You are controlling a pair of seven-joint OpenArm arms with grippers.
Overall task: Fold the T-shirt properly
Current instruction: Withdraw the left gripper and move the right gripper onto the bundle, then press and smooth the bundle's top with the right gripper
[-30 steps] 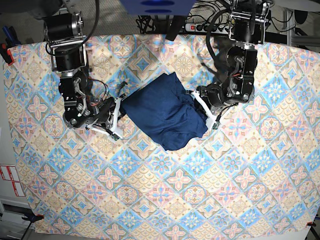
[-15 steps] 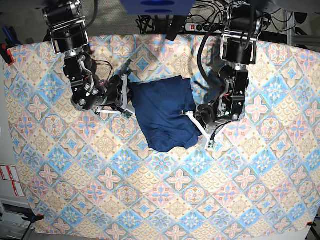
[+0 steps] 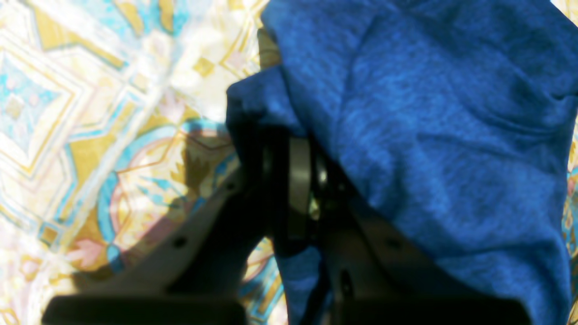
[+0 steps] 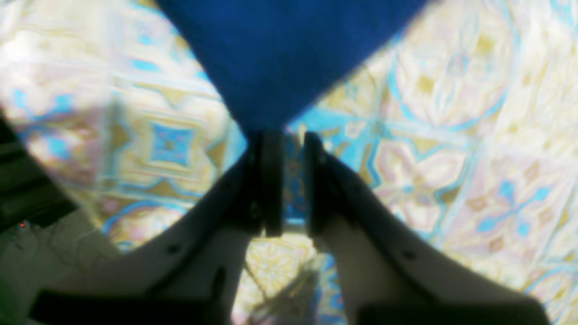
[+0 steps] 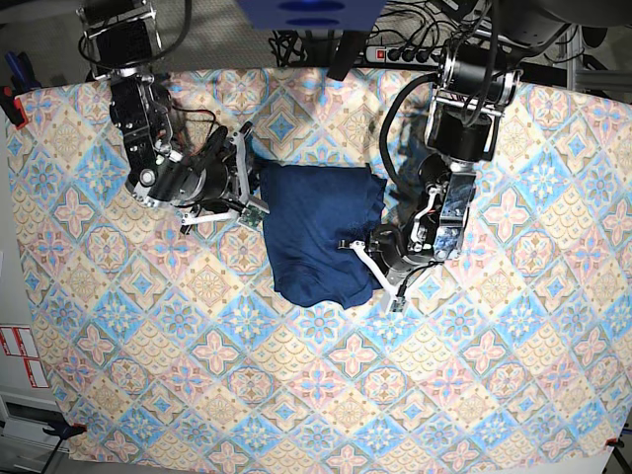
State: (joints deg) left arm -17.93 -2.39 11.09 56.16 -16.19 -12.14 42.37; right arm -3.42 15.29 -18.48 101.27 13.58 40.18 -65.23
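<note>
Both arms have swung the T-shirt [image 5: 321, 237] squarer on the patterned tablecloth [image 5: 494, 395], the left gripper [image 5: 367, 255] and right gripper [image 5: 249, 188] each pinching an edge, so tidying continues.

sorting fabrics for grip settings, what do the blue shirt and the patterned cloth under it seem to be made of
The dark navy-blue T-shirt looks like a soft matte knit, probably cotton jersey: a fine heathered texture and loose, rounded folds. The pastel diamond-patterned tablecloth looks like a thin printed cloth lying flat; whether it is woven cotton or coated cannot be told.
</note>
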